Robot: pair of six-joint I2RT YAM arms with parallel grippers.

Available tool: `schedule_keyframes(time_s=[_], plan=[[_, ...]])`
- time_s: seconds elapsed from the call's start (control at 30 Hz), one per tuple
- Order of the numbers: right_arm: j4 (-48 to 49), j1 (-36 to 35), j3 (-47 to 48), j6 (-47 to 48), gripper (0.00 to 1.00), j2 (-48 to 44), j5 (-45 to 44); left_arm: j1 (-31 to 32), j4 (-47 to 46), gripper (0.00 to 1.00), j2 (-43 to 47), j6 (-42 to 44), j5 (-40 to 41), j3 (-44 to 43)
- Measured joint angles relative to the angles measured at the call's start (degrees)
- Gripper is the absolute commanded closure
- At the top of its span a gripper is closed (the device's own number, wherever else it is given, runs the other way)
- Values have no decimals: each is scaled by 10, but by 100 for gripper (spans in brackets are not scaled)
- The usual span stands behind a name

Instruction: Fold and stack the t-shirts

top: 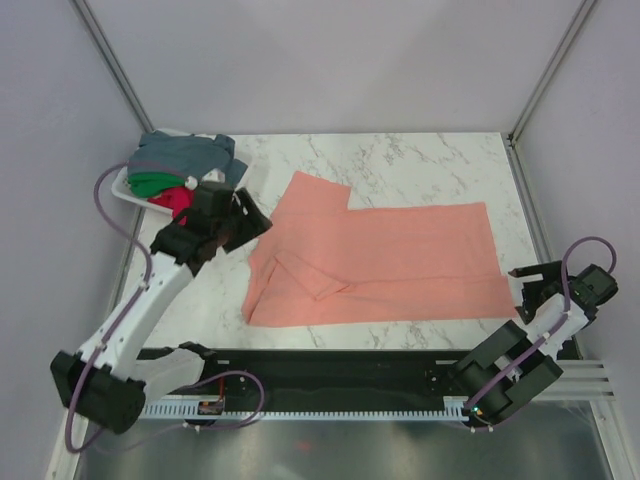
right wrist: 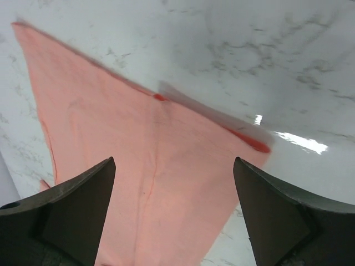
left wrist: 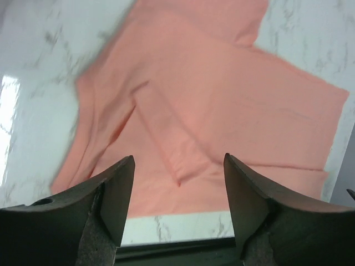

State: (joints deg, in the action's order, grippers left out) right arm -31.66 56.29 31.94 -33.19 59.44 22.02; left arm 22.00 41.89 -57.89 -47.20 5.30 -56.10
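Plainly, left fingers (left wrist: 119,194) and right fingers (right wrist: 83,199) gape empty above the salmon-pink t-shirt (top: 380,260).

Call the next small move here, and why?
Probably lower the left claw onto the salmon-pink shirt's rumpled left end and pinch there for the next fold. Both it and the right claw stand open, holding nothing, and the shirt lies spread on the table, only that end bunched.
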Motion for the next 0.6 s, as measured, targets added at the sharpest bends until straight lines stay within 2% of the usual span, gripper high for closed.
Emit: schedule_keyframes(time_s=[0.07, 0.27, 0.47, 0.53, 0.6], plan=[[15, -39, 4, -3, 2, -5, -1, 0, -30, 25, -93, 42, 1, -81], [31, -267, 87, 0, 2, -17, -64, -5, -88, 22, -425, 168, -28, -381], [20, -353, 149, 46, 2, 5, -117, -20, -89, 21, -706, 247, -63, -670], [8, -364, 148, 56, 2, 0, -124, -30, -82, 21, -774, 261, -75, -729], [-1, -378, 146, 61, 2, -15, -129, -43, -77, 21, -815, 268, -99, -752]])
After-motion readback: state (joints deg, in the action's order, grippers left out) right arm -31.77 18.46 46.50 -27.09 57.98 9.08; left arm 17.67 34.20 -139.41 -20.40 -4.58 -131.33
